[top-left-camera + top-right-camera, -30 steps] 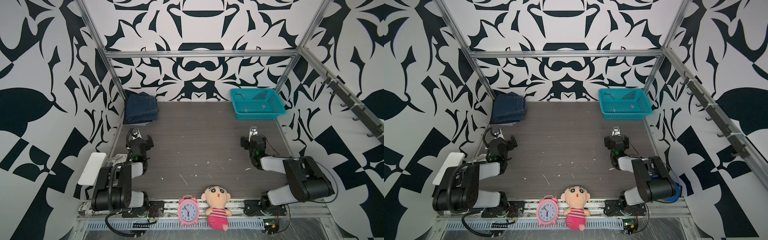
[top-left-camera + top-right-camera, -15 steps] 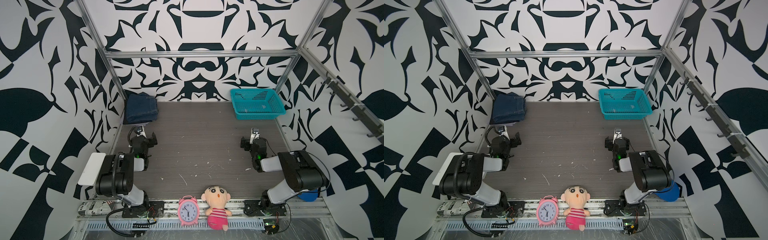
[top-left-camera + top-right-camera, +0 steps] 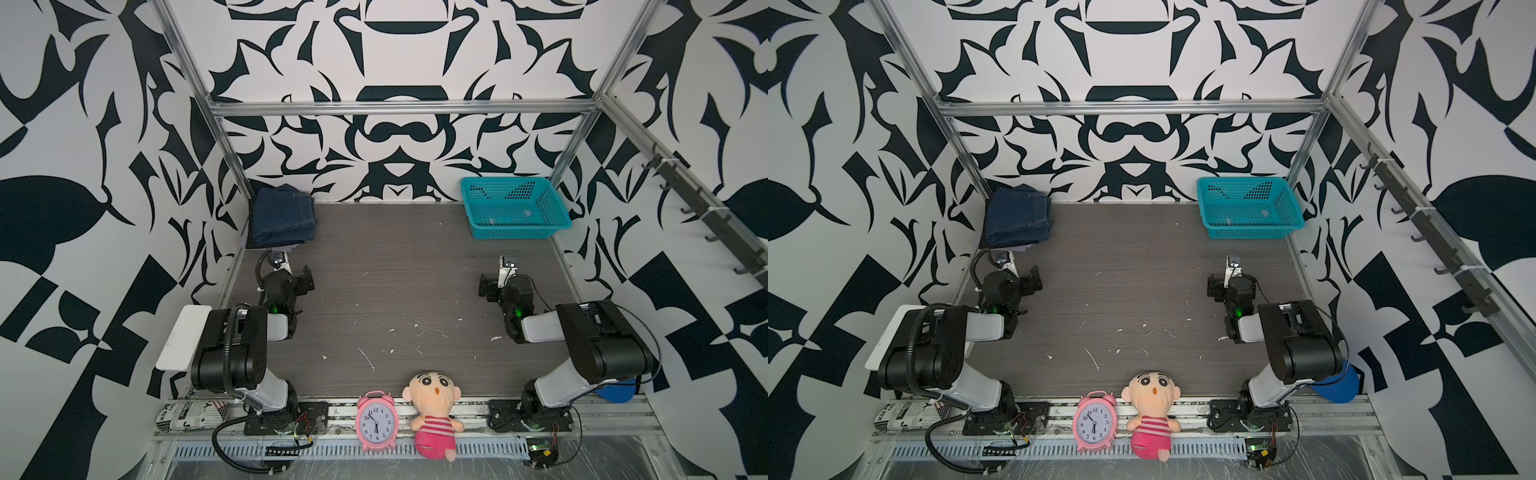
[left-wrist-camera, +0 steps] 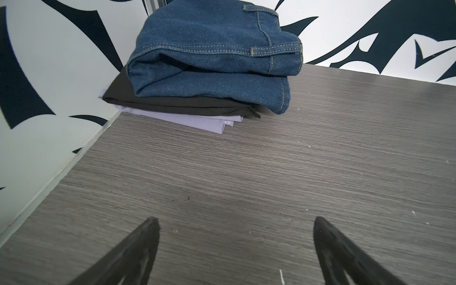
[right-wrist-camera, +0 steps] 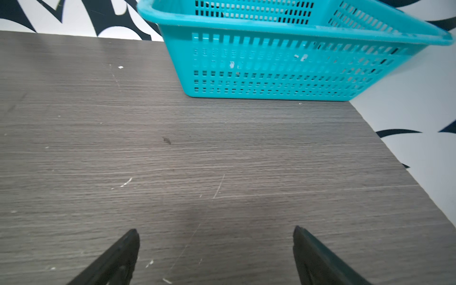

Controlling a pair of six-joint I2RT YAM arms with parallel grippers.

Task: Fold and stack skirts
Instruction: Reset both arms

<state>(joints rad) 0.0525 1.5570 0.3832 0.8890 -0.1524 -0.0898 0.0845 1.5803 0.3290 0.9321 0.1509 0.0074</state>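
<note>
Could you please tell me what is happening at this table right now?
Nothing is being handled. The left gripper and right gripper are both open and empty over the table. The folded denim skirt lies on the black skirt, which lies on the lavender skirt, stacked in a far corner.

Teal basket, pink clock, doll

Black-and-white patterned walls enclose a grey woodgrain tabletop under even light.
</note>
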